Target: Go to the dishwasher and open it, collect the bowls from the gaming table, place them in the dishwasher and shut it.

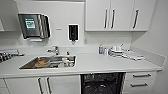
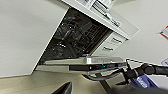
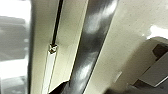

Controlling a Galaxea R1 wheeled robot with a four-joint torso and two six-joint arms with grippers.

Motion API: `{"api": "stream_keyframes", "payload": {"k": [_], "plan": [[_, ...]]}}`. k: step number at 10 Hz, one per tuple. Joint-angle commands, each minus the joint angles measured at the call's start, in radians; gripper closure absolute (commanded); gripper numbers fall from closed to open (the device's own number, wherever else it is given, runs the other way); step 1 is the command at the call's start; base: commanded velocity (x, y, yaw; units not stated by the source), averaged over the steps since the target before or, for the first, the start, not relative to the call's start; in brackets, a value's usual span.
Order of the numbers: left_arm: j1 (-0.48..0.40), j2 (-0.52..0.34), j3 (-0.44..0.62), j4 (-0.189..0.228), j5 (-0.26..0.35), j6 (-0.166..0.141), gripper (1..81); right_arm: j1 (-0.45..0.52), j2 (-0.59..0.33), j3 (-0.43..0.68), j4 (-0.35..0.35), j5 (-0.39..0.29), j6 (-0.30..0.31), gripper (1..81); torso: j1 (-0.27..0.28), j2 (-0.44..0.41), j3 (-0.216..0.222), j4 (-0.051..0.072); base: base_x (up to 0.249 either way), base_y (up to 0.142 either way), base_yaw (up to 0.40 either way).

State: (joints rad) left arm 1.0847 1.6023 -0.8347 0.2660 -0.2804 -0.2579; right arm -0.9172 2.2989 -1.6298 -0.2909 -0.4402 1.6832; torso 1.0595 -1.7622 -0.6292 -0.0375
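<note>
The dishwasher [image 1: 102, 83] stands open under the white counter, showing its dark interior with racks [image 2: 75, 35]. In the left wrist view its steel-edged door [image 2: 100, 61] is folded down, nearly level. My right arm [image 2: 147, 70] reaches in from the side, with my right gripper [image 2: 100, 76] at the door's outer edge, by the handle. The right wrist view has the shiny bar handle [image 3: 92, 42] very close, running across the door front. A dark tip of my left gripper [image 2: 62, 89] hangs low in front of the door. The bowls and the gaming table are out of view.
A steel sink [image 1: 27, 65] with dishes in it and a tap [image 1: 55, 50] sit left of the dishwasher. White drawers [image 1: 140, 80] flank it on the right, cabinet doors [image 1: 42, 85] on the left. Dishes [image 1: 122, 53] and a bottle [image 1: 100, 49] stand on the counter.
</note>
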Motion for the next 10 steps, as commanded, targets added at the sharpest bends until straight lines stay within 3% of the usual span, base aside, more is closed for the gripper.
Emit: {"api": "stream_keyframes", "payload": {"k": [1, 5, 7, 9, 10], "plan": [[-0.071, -0.041, 0.015, 0.021, 0.024, 0.005, 1.0, 0.071, -0.027, 0.01, 0.025, -0.098, -0.008, 1.0, 0.0, 0.0, 0.0, 0.0, -0.1, 0.0, 0.0], [-0.067, -0.01, -0.012, 0.022, 0.052, 0.006, 1.0, 0.045, -0.004, -0.01, -0.01, -0.101, -0.034, 1.0, 0.0, 0.0, 0.0, 0.0, -0.049, 0.0, 0.0], [-0.029, 0.035, -0.089, 0.021, 0.136, 0.008, 1.0, 0.039, -0.049, 0.05, -0.104, -0.101, -0.188, 1.0, 0.0, 0.0, 0.0, 0.0, 0.0, 0.0, 0.0], [0.085, 0.135, -0.262, 0.021, 0.147, 0.009, 1.0, -0.042, -0.059, 0.084, -0.234, -0.101, -0.497, 1.0, 0.0, 0.0, 0.0, 0.0, 0.0, 0.0, 0.0], [0.148, 0.185, -0.334, 0.022, 0.138, 0.011, 1.0, -0.081, -0.057, 0.07, -0.241, -0.095, -0.573, 1.0, 0.0, 0.0, 0.0, 0.0, 0.0, 0.0, 0.0]]}}
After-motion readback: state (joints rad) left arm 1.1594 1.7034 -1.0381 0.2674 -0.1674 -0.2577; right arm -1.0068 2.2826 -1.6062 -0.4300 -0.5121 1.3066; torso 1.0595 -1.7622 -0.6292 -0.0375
